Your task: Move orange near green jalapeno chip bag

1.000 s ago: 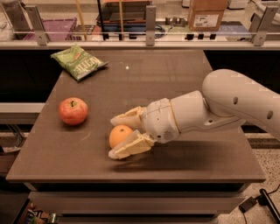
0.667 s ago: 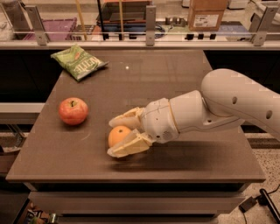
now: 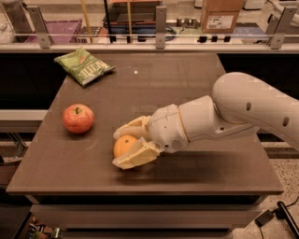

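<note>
The orange rests on the brown table near its front edge, left of centre. My gripper reaches in from the right, with one cream finger behind the orange and one in front of it, shut on it. The green jalapeno chip bag lies flat at the table's far left corner, well away from the orange and gripper.
A red-and-yellow apple stands on the left side of the table, between the orange and the chip bag. My white arm crosses the table's right side. A railing with shelves and a cardboard box runs behind the table.
My gripper and the orange between its fingers have shifted slightly to the left together. The apple and the chip bag have not moved.
</note>
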`<state>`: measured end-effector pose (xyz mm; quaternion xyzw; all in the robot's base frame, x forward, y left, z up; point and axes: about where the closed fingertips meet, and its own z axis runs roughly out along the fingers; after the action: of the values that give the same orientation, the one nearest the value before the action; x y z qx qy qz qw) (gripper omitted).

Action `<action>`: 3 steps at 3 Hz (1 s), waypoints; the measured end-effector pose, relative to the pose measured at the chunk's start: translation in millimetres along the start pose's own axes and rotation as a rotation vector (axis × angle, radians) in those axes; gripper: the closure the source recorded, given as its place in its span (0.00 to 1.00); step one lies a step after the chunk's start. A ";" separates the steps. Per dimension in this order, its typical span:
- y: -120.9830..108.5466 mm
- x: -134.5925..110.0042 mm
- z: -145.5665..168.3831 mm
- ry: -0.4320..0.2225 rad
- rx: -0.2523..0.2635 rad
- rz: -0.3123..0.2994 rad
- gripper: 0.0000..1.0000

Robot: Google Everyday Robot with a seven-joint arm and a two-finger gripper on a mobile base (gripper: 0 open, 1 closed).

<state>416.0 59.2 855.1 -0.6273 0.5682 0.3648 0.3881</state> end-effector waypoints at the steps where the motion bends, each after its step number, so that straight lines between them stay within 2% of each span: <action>1: 0.0 0.0 0.0 0.000 0.000 0.000 1.00; 2: -0.1 -6.5 -6.4 0.022 0.018 0.008 1.00; 3: -17.6 -18.2 -16.4 0.065 0.056 0.016 1.00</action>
<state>432.2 53.2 879.9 -0.6232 0.5953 0.3312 0.3840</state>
